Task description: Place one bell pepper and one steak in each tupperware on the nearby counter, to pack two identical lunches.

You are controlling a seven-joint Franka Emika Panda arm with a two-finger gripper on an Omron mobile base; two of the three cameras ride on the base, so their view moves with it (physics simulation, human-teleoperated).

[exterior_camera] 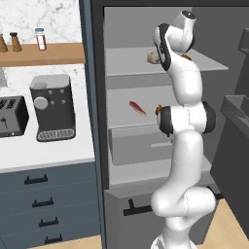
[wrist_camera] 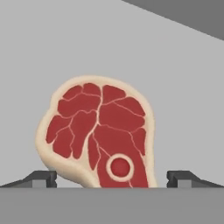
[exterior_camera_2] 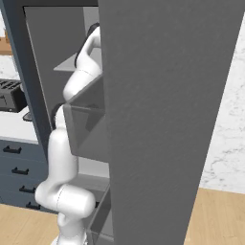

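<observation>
A raw steak (wrist_camera: 100, 131), red with a pale fat rim and a round bone, lies on a grey fridge shelf. My gripper (wrist_camera: 111, 179) is open right in front of it, with one dark fingertip (wrist_camera: 41, 178) on each side of its near edge, not closed on it. In the left base view the arm reaches into the open fridge onto the upper shelf (exterior_camera: 131, 61), where a bit of the steak (exterior_camera: 152, 57) shows beside the hand. A small orange thing (exterior_camera: 158, 109) peeks out by the elbow; I cannot tell whether it is a bell pepper. The white counter (exterior_camera: 48, 151) lies to the left. The tupperware is out of view.
A slim red item (exterior_camera: 137, 108) lies on the middle fridge shelf above a grey drawer (exterior_camera: 138, 143). A coffee machine (exterior_camera: 52, 107) and a toaster (exterior_camera: 12, 115) stand on the counter under a wooden shelf (exterior_camera: 44, 53). The open fridge door (exterior_camera_2: 167, 119) blocks the right.
</observation>
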